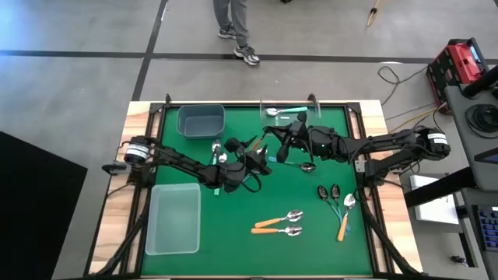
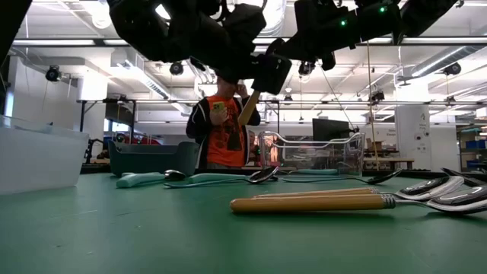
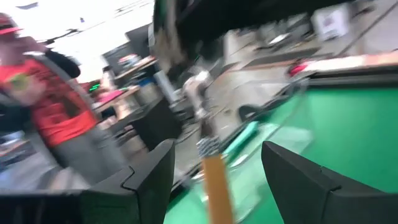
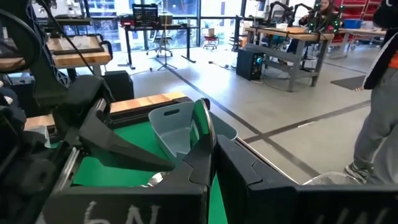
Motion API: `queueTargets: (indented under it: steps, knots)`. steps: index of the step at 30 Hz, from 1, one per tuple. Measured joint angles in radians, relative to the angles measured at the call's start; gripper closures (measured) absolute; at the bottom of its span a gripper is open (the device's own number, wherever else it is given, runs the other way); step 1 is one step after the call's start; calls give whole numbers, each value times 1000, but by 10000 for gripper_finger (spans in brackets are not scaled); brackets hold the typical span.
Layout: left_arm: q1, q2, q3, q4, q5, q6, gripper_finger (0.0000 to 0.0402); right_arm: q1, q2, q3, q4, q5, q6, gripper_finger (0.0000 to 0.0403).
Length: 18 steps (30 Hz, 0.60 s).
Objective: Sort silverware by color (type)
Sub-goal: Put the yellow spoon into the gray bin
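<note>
Left pincer hangs over mid-tabletop, fingers spread. An orange-handled spoon shows between them in the wrist view, bowl end pointing away; the low view has the same handle raised well clear of the green mat. Whether the pads actually touch the handle I cannot tell. It looks like a handover of this spoon from the right pincer to the left.

Right pincer sits close by, fingers shut on the bowl end of that spoon.

To do this well: make the grip firm on the handle before travelling, keep the spoon high, then lower it with its own kind. Two orange-handled spoons lie at the near middle of the mat, probably the group to join.

Around:
- grey tub at the far left of the mat
- clear bin near left
- clear tray at the far edge, a teal-handled spoon in it
- dark spoons with thin handles near right, one more orange one beside them
- person standing beyond the tabletop

In the way: the two arms are nearly touching at the middle. The right one should hold the spoon until the left has gripped the handle, then let go.
</note>
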<state>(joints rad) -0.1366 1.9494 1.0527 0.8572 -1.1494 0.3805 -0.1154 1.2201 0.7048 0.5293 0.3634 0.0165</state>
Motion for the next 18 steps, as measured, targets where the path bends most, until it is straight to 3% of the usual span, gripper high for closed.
queueTargets:
  steps: [8,18]
  knots:
    - [14,25,12,-1,-38,4,192,0,0,0,0,0,-9,394]
    - [25,25,12,-43,16,-63,264,0,0,0,5,0,-8,394]
